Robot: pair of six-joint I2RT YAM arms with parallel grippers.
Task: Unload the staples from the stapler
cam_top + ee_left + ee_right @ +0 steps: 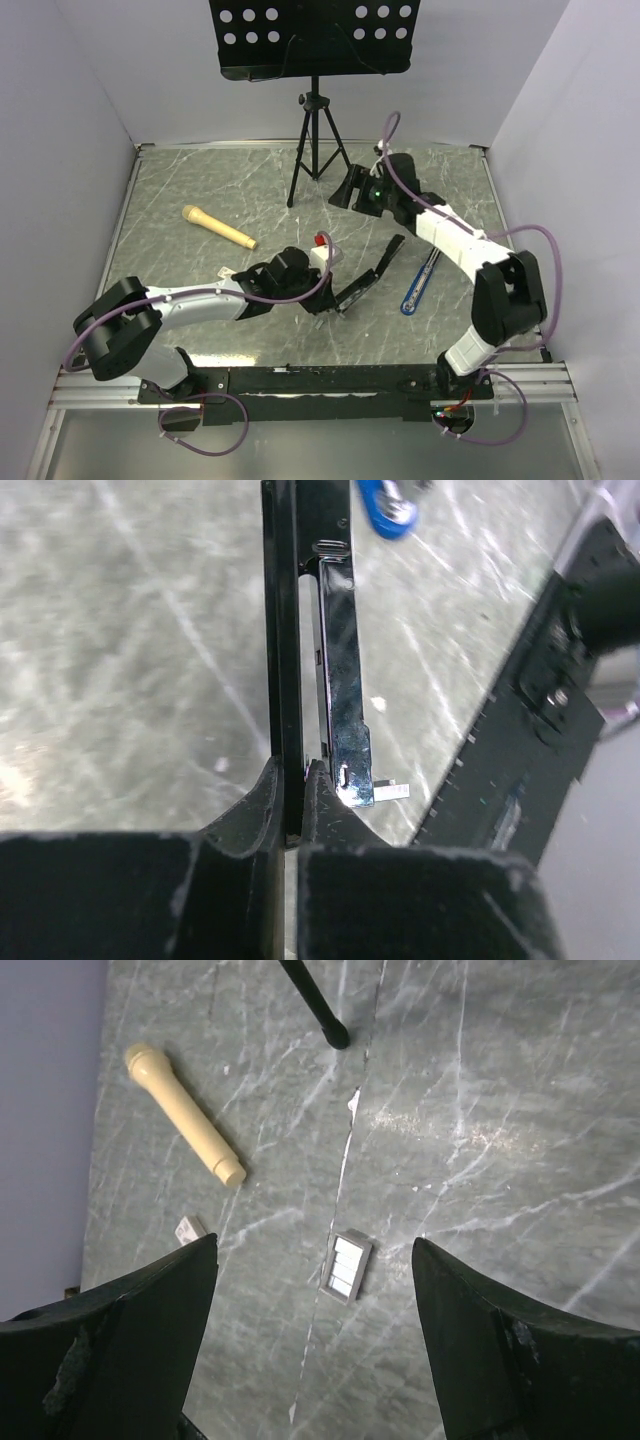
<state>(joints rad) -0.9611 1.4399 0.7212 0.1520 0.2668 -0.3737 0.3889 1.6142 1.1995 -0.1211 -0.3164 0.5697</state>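
The stapler (372, 272) is long and black and is held opened out above mid-table. My left gripper (325, 297) is shut on its thin black arm (283, 630), with the fingers (255, 805) pinching its near end. The chrome staple channel (340, 670) lies alongside, and a small pale staple strip (396, 791) sticks out of its end. My right gripper (352, 190) is open and empty at the back of the table. In the right wrist view it (315, 1245) hovers over a small grey rectangular piece holding pale strips (345, 1265).
A beige cylinder (218, 227) lies at left and also shows in the right wrist view (185, 1115). A long thin blue tool (420, 280) lies right of the stapler. A music stand's tripod (315, 140) stands at the back. A small card (188, 1228) lies near the cylinder.
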